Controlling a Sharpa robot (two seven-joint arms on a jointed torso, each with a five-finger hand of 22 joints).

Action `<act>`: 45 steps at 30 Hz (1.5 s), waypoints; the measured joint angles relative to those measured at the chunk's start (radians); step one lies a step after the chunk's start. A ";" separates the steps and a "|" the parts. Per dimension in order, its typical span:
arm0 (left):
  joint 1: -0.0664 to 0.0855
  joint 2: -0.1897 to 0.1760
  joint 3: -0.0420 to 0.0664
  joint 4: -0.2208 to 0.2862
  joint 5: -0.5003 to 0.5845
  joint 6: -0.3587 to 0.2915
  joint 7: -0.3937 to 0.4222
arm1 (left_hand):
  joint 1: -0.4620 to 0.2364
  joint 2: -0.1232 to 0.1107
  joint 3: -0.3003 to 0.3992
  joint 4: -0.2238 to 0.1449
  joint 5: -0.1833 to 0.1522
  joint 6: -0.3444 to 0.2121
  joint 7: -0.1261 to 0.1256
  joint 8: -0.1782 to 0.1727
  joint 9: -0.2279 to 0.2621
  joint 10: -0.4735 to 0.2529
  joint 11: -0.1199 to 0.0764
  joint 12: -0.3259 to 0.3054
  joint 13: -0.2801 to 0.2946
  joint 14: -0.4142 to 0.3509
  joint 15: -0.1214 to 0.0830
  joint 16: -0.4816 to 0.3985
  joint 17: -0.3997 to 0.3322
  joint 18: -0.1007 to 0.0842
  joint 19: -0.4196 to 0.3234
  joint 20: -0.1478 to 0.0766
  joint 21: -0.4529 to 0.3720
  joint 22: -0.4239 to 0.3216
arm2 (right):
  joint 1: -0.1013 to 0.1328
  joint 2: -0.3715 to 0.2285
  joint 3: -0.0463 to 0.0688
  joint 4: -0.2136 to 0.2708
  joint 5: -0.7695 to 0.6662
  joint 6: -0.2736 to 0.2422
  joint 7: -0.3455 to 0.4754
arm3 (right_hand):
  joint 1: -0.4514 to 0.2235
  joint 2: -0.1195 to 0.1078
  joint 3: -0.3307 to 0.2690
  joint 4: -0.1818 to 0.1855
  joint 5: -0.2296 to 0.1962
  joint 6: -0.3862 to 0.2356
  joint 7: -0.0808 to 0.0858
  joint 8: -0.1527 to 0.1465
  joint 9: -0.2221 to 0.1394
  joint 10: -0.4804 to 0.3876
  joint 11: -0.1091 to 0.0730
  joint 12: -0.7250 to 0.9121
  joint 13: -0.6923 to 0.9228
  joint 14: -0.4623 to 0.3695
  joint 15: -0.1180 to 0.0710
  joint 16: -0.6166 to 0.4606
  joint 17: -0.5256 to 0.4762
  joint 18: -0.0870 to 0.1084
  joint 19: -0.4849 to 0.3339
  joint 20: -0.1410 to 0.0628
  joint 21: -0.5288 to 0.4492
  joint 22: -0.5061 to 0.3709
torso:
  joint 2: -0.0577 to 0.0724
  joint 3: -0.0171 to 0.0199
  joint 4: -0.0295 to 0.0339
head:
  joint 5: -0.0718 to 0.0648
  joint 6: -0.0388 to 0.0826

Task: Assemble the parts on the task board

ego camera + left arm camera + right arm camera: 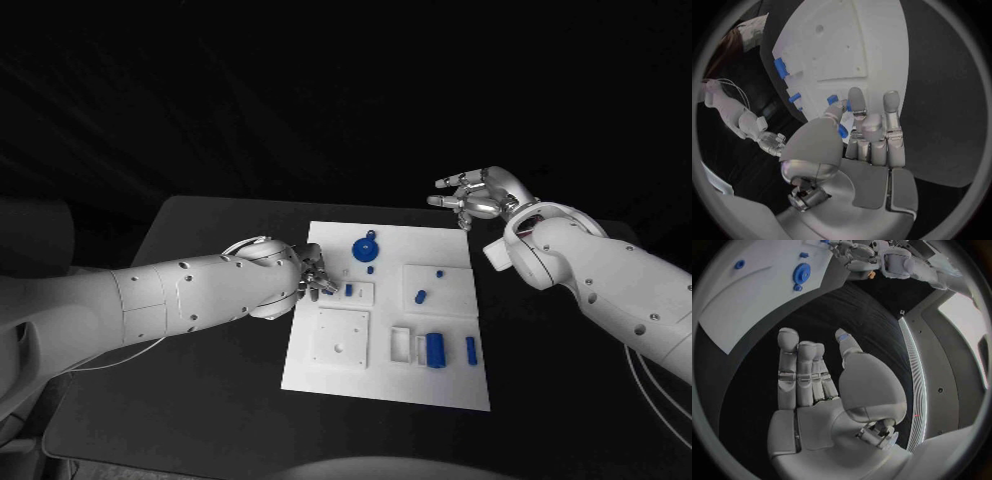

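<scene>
While the left hand (306,272) is reaching in from nine o'clock and hanging over the left edge of the task board (447,385), its fingers are curling down around a small blue part (842,131) that the left wrist view shows tucked between the thumb and the fingers (856,107); the grip looks like a pinch, though most of the piece is lying hidden behind the thumb. The right hand (476,195) is hovering off the board's two o'clock corner, over the black table (202,400), angled downward and fingers held together, partly curled, holding nothing, as the right wrist view (811,385) is also showing.

The board, a white plate, is sitting in the middle of the table with shallow square recesses in it. A round blue part with a small tab (366,248) is lying near its twelve o'clock edge, a tiny blue piece (421,296) is resting toward three o'clock, and an upright blue block (436,348) with a slim blue bar (472,349) beside it are standing near five o'clock. Their finer shapes are too small to make out.
</scene>
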 measured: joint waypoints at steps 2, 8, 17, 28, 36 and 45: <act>0.000 0.001 0.000 -0.001 0.000 0.000 0.000 | -0.002 -0.002 0.005 -0.005 0.000 0.000 0.000 0.000 0.000 0.000 0.000 0.000 -0.001 0.000 0.000 0.000 0.000 0.000 0.000 0.000 0.000 0.000 | 0.000 0.000 0.000 0.000 0.000 0.000 0.000 | 0.000 0.000 0.000 0.000 0.000 0.000 0.000 0.000 0.000 0.000 0.000 0.000 0.000 0.000 0.000 0.000 0.000 0.000 0.000 0.000 0.000 0.000 | 0.000 -0.0001 0.0000 | 0.000 0.000; 0.000 0.005 0.000 -0.007 0.002 0.001 0.000 | -0.015 -0.007 0.020 -0.020 0.005 0.000 0.000 0.002 0.001 0.000 0.000 0.000 -0.004 0.000 0.000 -0.006 -0.001 0.000 0.000 0.000 0.000 0.000 | 0.000 0.000 0.000 0.000 0.000 0.000 0.000 | -0.005 0.005 0.000 0.000 0.000 0.000 0.000 0.000 0.000 0.000 0.000 0.000 -0.001 0.000 0.000 0.000 -0.001 0.000 0.000 0.000 -0.008 0.000 | 0.000 -0.0001 -0.0001 | 0.001 0.000; 0.000 0.007 0.000 -0.016 0.007 0.003 0.002 | -0.034 -0.040 0.021 0.010 0.005 0.010 -0.010 0.007 -0.012 0.002 -0.002 0.000 -0.006 0.000 0.000 -0.012 -0.005 0.000 0.004 -0.004 0.000 0.000 | 0.000 -0.001 0.000 0.000 0.000 0.000 0.000 | -0.005 0.005 0.000 0.000 0.000 0.000 0.000 0.000 0.000 0.000 0.000 0.000 -0.001 0.000 0.000 0.000 -0.001 0.000 0.000 0.000 -0.008 0.000 | 0.000 0.0004 -0.0002 | 0.001 -0.003; -0.001 0.009 0.000 -0.024 0.010 0.005 0.002 | -0.029 -0.058 -0.003 0.067 -0.020 0.045 -0.045 0.000 -0.015 -0.003 -0.006 0.000 -0.006 0.000 0.000 -0.012 -0.005 0.000 0.007 -0.007 -0.008 0.000 | 0.000 -0.001 0.000 0.000 0.000 0.001 0.000 | -0.005 0.005 0.000 0.000 0.000 0.000 0.000 0.000 0.000 0.000 0.000 0.000 -0.001 0.000 0.000 0.000 -0.001 0.000 0.000 0.000 -0.008 0.000 | 0.000 -0.0001 -0.0005 | 0.001 -0.005; -0.003 0.009 -0.002 -0.028 0.010 0.007 0.000 | -0.019 -0.080 -0.044 0.120 -0.056 0.079 -0.078 0.001 -0.015 -0.009 -0.012 0.000 -0.005 0.000 0.000 -0.015 -0.005 0.000 0.007 -0.007 -0.012 0.000 | 0.000 -0.001 0.000 0.000 0.000 0.001 0.000 | -0.005 0.005 0.000 0.000 0.000 0.000 0.000 0.000 0.000 0.000 0.000 0.000 -0.001 0.000 0.000 0.000 -0.001 0.000 0.000 0.000 -0.008 0.000 | 0.000 -0.0001 0.0000 | 0.001 -0.006; -0.004 0.011 -0.003 -0.029 0.011 0.008 -0.001 | -0.009 -0.090 -0.062 0.153 -0.062 0.084 -0.080 0.008 -0.010 -0.009 -0.012 0.000 -0.003 0.000 0.000 -0.015 -0.005 0.000 0.007 -0.007 -0.012 0.000 | 0.000 -0.001 0.000 0.000 -0.001 0.001 0.000 | -0.005 0.005 -0.002 0.002 0.004 0.000 0.000 0.000 0.000 0.000 0.000 0.000 -0.001 0.000 0.000 0.000 -0.001 0.000 0.000 0.000 -0.008 0.000 | 0.000 -0.0001 0.0000 | 0.002 -0.006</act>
